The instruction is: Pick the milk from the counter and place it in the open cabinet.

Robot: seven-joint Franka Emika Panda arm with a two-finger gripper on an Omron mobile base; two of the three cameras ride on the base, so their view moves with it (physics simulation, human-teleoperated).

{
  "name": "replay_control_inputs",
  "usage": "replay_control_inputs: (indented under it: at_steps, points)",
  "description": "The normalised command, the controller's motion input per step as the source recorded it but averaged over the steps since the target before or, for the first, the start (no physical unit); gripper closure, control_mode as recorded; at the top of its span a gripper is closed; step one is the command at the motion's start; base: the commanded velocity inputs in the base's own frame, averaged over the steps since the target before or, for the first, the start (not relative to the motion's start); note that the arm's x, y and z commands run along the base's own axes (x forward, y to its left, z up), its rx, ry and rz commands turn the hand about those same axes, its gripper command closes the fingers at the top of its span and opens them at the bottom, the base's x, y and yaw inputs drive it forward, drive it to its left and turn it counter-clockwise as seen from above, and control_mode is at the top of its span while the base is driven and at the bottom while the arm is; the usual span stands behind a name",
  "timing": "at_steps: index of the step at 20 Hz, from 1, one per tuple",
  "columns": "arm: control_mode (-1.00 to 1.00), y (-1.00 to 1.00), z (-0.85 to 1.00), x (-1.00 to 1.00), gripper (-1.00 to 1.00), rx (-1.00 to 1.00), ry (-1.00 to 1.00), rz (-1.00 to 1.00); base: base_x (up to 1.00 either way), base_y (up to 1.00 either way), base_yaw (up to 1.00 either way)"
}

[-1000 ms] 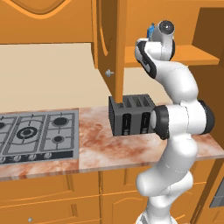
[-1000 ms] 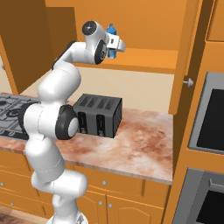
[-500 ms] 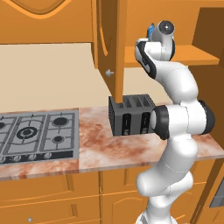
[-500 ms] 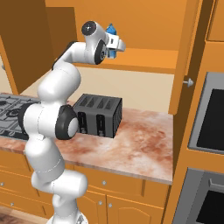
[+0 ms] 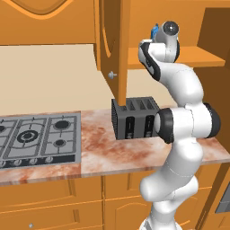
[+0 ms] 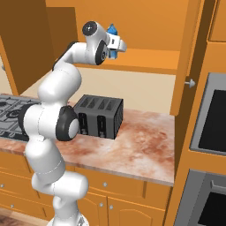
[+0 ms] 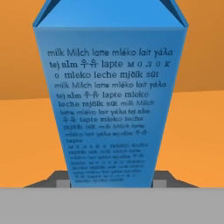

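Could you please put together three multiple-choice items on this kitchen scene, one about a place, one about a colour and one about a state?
1. Where is the milk carton?
A. Lying on the stovetop
B. Up at the open cabinet's shelf
C. Standing in front of the toaster

2. What colour is the toaster on the counter?
A. Black
B. Red
C. White

3. What is the state of the end effector?
A. Open and empty
B. Pressing a toaster lever
C. Shut on the milk carton

Key: 1 B, the right base view shows the carton raised at shelf height over the orange board. 2 A, both base views show a black body. 3 C, the hand view shows the carton rising between the finger tips.
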Motion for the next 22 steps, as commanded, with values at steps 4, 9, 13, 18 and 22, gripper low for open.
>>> replay_control_inputs:
  at_steps: [4, 9, 13, 18, 22]
  points:
    - [-1.00, 0.00, 0.00, 0.00, -1.00, 0.00, 0.00, 0.00, 0.00, 0.00, 0.00]
    - [-1.00, 0.00, 0.00, 0.00, -1.00, 0.00, 0.00, 0.00, 0.00, 0.00, 0.00]
    - [-1.00, 0.00, 0.00, 0.00, -1.00, 0.00, 0.00, 0.00, 0.00, 0.00, 0.00]
    - [-1.00, 0.00, 0.00, -0.29, -1.00, 0.00, -0.01, 0.00, 0.00, 0.00, 0.00]
    - [-1.00, 0.00, 0.00, -0.81, -1.00, 0.00, -0.03, 0.00, 0.00, 0.00, 0.00]
